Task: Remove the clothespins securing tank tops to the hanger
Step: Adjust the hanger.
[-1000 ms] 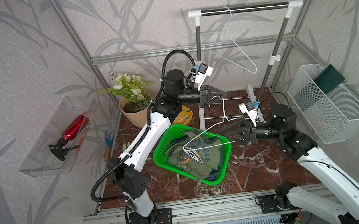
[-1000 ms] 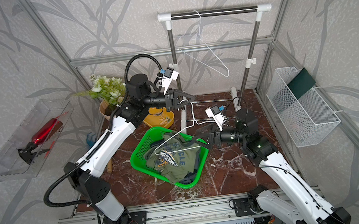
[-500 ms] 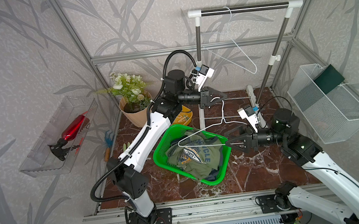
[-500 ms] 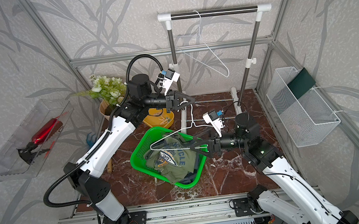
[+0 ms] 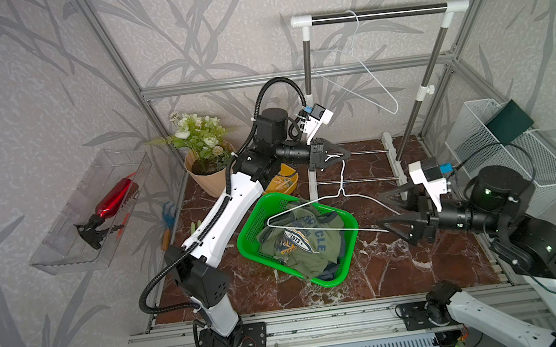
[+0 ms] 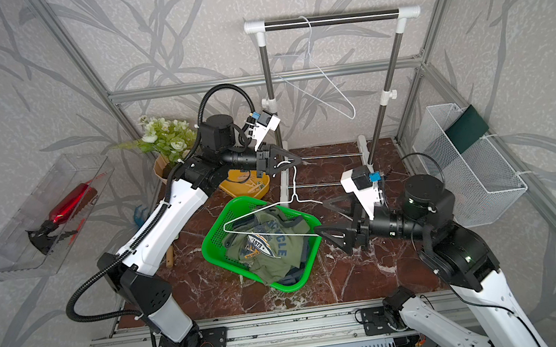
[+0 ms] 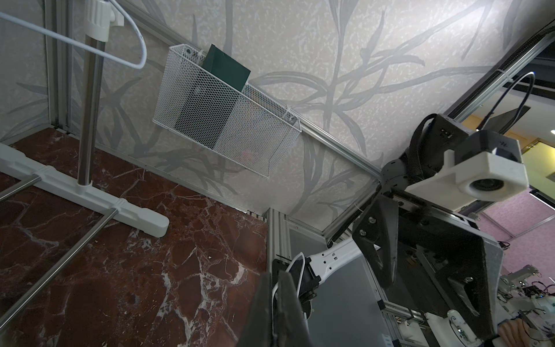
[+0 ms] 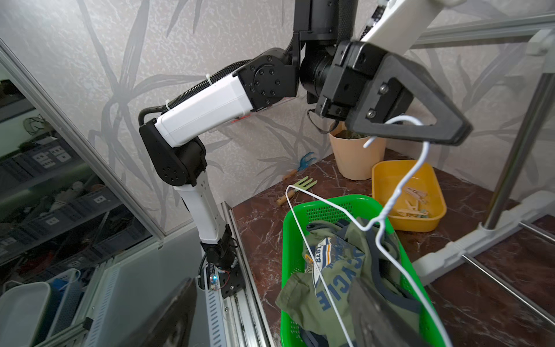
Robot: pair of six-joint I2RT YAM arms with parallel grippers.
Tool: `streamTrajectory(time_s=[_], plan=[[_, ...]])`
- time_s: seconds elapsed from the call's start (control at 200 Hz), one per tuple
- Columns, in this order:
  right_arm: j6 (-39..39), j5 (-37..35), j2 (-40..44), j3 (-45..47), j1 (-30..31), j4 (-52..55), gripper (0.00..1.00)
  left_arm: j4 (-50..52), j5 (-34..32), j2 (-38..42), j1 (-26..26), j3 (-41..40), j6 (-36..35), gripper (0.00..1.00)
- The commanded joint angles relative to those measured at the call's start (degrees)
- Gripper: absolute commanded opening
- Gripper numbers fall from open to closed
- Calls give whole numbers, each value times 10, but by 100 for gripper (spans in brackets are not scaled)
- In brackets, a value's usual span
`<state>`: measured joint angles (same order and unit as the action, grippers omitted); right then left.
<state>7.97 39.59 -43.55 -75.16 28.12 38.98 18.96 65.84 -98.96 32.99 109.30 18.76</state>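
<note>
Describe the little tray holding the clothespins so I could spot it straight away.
Find the green basket in the middle of the marble floor. Just behind it, beside the tan flowerpot, sits a shallow yellow tray. It is the only yellow container, and it holds pale wooden clothespins, whereas the basket holds shirts.

"1973" and "CYCLE" on the olive-green tank top (image 6: 269,266)

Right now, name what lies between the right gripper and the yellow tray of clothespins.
The white hanger and the green basket holding the olive tank top, shown in the right wrist view.
</note>
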Motion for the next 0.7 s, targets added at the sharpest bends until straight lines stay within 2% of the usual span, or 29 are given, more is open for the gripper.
streamTrajectory(time_s=[0.0, 0.125, 0.245, 0.385, 0.595, 0.695], plan=[[-82, -97, -11, 4, -2, 108, 81, 12, 9, 37, 2, -12, -14, 0], [-109, -144, -10, 30, -3, 118, 81, -12, 14, 45, 2, -21, 5, 0], [-129, -131, -10, 80, -3, 100, 81, -64, 31, 50, 2, -27, 49, 0], [-145, -141, 24, 131, -3, 58, 82, -63, 35, 53, 2, -27, 62, 0], [-144, -103, 0, 130, -2, 51, 82, -69, 35, 56, 2, -36, 67, 0], [-148, -112, -3, 119, -2, 55, 82, -70, 37, 54, 2, -35, 67, 0]])
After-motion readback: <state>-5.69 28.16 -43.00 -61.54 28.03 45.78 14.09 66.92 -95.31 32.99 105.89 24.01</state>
